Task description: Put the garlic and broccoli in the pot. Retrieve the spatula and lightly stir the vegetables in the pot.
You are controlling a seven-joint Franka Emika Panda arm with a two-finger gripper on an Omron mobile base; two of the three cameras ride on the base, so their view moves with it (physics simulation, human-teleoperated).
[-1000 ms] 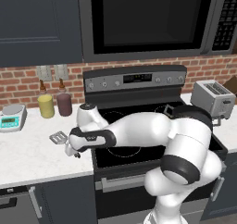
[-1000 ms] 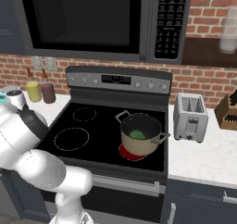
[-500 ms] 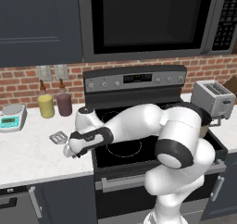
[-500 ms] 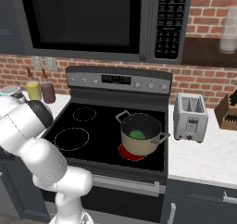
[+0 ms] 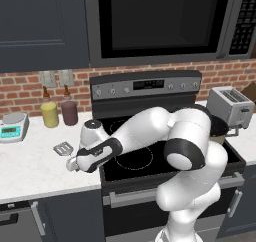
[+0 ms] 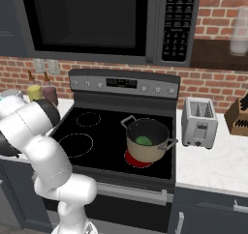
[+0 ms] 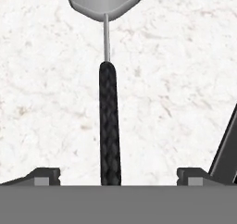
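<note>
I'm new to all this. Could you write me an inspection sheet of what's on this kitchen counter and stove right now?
Surface: white speckled stone counter beside a black glass stovetop.
Job's things: round tan pot with dark rim on the front right burner, green broccoli floret inside; garlic cannot be made out. Silver slotted spatula with black handle lies flat on the counter.
Clutter: yellow jar, dark purple jar, small kitchen scale, silver toaster, wooden knife block.
Grippers: two-finger gripper open, low over the spatula handle, one fingertip on each side, not gripping.
Cables: nothing seen.
Surroundings: red brick wall, black microwave above the stove, dark cabinets.
</note>
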